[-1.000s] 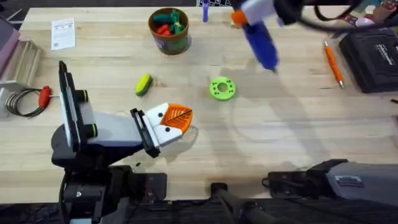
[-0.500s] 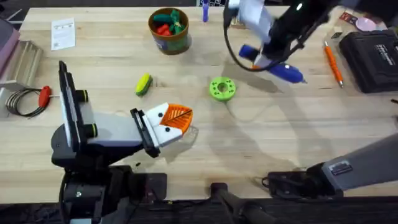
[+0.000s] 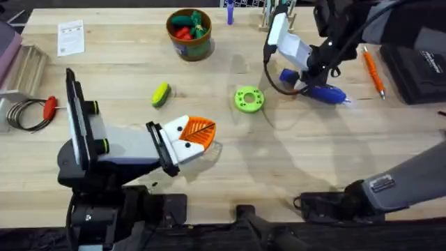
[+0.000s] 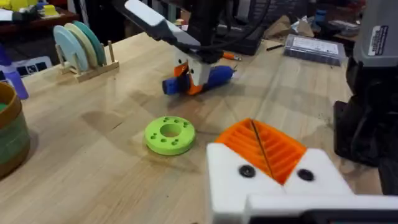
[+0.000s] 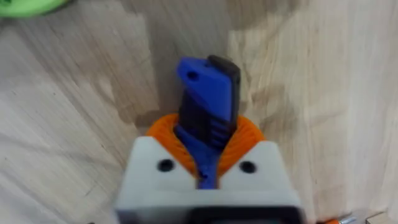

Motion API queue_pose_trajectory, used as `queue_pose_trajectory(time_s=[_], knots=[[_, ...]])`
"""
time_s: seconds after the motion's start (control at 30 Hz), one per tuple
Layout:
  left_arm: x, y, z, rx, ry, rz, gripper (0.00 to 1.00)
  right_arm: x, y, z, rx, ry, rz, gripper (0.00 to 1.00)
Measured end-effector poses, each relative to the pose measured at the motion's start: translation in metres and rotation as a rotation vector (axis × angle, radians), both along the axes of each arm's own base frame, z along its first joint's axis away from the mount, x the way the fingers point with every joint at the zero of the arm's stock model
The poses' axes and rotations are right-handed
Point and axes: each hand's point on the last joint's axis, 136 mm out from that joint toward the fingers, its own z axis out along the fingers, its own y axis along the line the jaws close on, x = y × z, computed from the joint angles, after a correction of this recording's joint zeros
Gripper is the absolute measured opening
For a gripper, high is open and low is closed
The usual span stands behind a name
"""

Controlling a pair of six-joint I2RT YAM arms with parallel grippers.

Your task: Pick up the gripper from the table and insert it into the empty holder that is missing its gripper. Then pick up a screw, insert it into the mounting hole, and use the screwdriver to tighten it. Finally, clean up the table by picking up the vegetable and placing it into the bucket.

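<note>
On the wooden table [image 3: 125, 97] we log items from left to right in the overhead view. At far left lies a red-handled tool [image 3: 49, 107] with a wire coil. The left hand [image 3: 197, 136] rests low at about 7 o'clock of the table centre, its white mounts carrying orange ribbed pads [image 4: 264, 148] that lie pressed together with nothing between them. The vegetable [image 3: 161, 94] lies on the table at roughly 11 o'clock from that hand, apart from it. The bucket [image 3: 189, 33] stands at the far edge near 12 o'clock from the left hand, with red and green toys inside. The green disc [image 3: 249, 99] sits just right of centre, between the two hands.

The right hand [image 3: 304, 75] is at about 2 o'clock of the disc, clamped on the screwdriver [image 3: 317, 88]. The blue body lies nearly flat on the table, tip pointing toward 4 o'clock. In the right wrist view the orange pads [image 5: 166, 134] grip the blue body [image 5: 205, 106] on both sides. A thin orange-handled driver [image 3: 373, 72] lies farther right, well apart.
</note>
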Motion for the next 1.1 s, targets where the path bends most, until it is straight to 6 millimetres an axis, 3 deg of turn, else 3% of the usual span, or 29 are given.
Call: queue_pose_trajectory(time_s=[0.2,0.23,0.33,0.43,0.53,0.6,0.8,0.9,1.1], knots=[[0.000,0.000,0.000,0.000,0.000,0.000,0.015,0.004,-0.002,0.004,-0.006,-0.026,0.001,0.921],[0.000,0.000,0.000,0.000,0.000,0.000,0.015,0.005,-0.001,0.005,-0.006,-0.032,0.000,0.966],[0.000,0.000,0.000,0.001,-0.002,0.000,0.044,0.008,0.003,0.009,0.006,-0.052,-0.023,0.992],[0.000,0.000,0.000,0.002,-0.003,0.001,0.506,0.009,0.017,0.024,0.070,-0.087,-0.050,0.994],[0.000,0.000,0.000,0.000,0.000,0.001,0.935,0.011,0.036,0.057,0.184,-0.161,-0.077,0.993],[0.000,0.000,0.000,0.000,0.000,0.002,0.982,0.019,0.047,0.092,0.279,-0.262,-0.097,0.993],[0.003,0.002,0.001,0.003,-0.009,0.020,0.986,0.042,0.069,0.192,0.583,-0.521,-0.234,0.992],[0.013,0.007,0.002,0.003,-0.007,0.083,0.986,0.036,0.073,0.217,0.692,-0.536,-0.322,0.992],[0.029,0.023,0.005,0.019,0.060,0.245,0.985,0.022,0.073,0.243,0.810,-0.531,-0.427,0.992]])
